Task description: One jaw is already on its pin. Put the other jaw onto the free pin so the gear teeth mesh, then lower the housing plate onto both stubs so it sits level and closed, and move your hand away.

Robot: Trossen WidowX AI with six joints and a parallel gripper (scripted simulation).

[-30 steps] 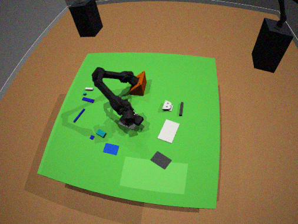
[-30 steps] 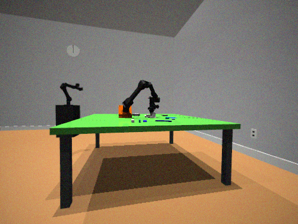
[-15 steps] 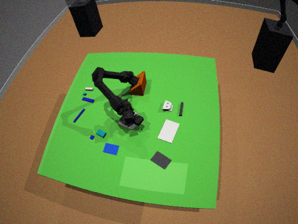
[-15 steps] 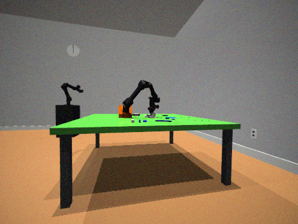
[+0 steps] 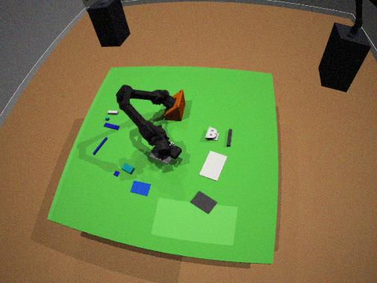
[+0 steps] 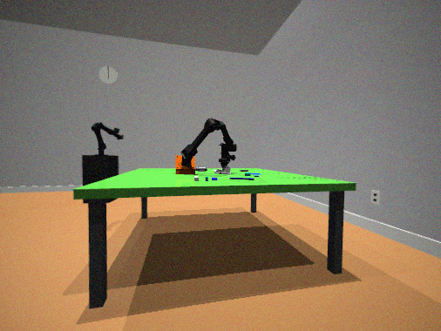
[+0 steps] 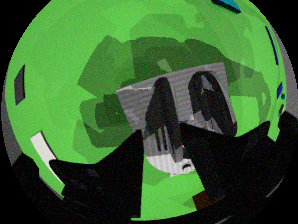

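Observation:
My black gripper (image 5: 163, 154) (image 6: 225, 169) (image 7: 161, 130) points down over a pale grey plate-like part (image 5: 154, 156) (image 7: 137, 102) on the green table. In the wrist view the fingers stand partly apart, with a pale part (image 7: 162, 162) low between them; by its look I take it for a jaw. A small white piece with a round hole (image 5: 171, 144) (image 7: 187, 166) shows beside the hand. The fingers and dark shadows hide the pins, the gear teeth and any contact. A white part with two dark holes (image 5: 211, 132), perhaps the housing plate, lies to the right.
A dark bar (image 5: 229, 138), white sheet (image 5: 213, 165) and dark grey sheet (image 5: 203, 202) lie right of the arm. A teal block (image 5: 128, 168), blue sheet (image 5: 141, 188) and several small blue, teal and white pieces lie left and in front. The orange base mount (image 5: 178, 109) stands behind.

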